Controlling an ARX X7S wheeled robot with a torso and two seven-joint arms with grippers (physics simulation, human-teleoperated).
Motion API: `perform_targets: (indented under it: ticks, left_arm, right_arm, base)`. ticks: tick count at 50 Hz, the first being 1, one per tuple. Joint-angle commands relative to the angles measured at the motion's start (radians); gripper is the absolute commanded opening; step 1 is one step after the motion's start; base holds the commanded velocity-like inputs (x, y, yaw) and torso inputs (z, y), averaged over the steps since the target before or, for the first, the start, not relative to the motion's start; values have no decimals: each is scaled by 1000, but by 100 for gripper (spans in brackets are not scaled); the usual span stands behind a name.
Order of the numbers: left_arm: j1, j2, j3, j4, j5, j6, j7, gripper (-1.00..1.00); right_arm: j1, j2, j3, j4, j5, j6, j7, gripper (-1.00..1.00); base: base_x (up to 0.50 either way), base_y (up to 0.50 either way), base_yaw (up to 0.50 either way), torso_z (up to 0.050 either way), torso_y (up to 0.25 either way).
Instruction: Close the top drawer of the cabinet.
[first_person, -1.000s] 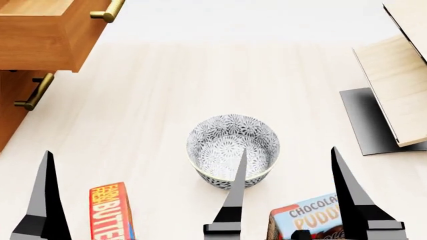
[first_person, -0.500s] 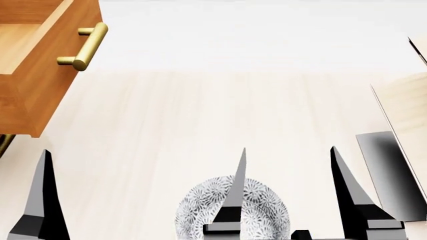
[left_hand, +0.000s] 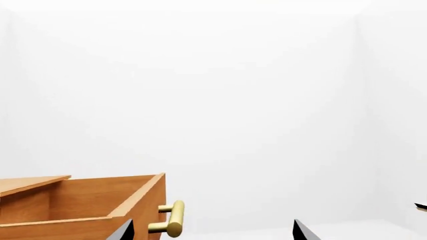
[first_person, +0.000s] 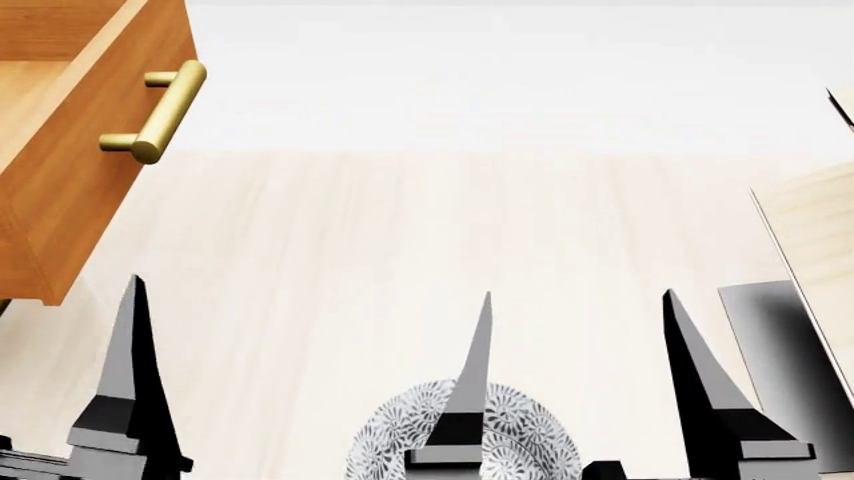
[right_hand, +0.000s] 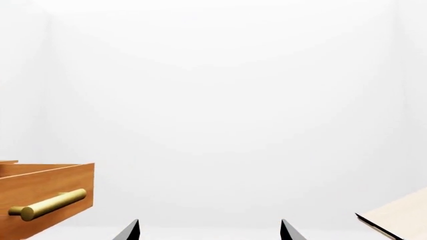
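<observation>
The top drawer (first_person: 74, 150) stands pulled open at the upper left of the head view, with its brass bar handle (first_person: 154, 110) on the front panel. In the left wrist view the drawer (left_hand: 80, 210) and its handle (left_hand: 175, 220) lie just ahead. My left gripper (left_hand: 212, 231) is open and empty, and the handle is close to one fingertip. The cabinet top (left_hand: 27, 184) shows behind the drawer. One of the left fingers (first_person: 130, 370) shows in the head view. My right gripper (first_person: 581, 350) is open and empty over the table, right of the drawer (right_hand: 47, 190).
A patterned grey bowl (first_person: 521, 435) sits on the pale table (first_person: 400, 230) at the bottom of the head view, partly behind the right gripper's left finger. A pale slanted shelf (first_person: 821, 230) on a black base (first_person: 787, 350) stands at the right; it also shows in the right wrist view (right_hand: 400, 220).
The head view has tilted upward: the bowl slid to the bottom edge and the two boxes left the view. The left finger has moved up and right, toward the drawer front.
</observation>
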Motion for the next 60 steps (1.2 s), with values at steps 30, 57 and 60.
perform_targets:
  ticks: [30, 57, 60]
  left_arm:
    - [-853, 200, 581, -1284, -193, 365, -70, 100]
    - [-789, 70, 533, -1294, -243, 398, -137, 100]
    - [-784, 60, 529, -1289, -245, 397, -142, 100]
  right_arm:
    - [52, 31, 19, -73, 111, 50, 48, 100]
    - [50, 51, -44, -40, 98, 20, 69, 100]
    - [47, 54, -54, -31, 94, 9, 70, 100]
  base:
    - [0, 0, 0, 0, 0]
    - [0, 0, 0, 0, 0]
    - [0, 0, 0, 0, 0]
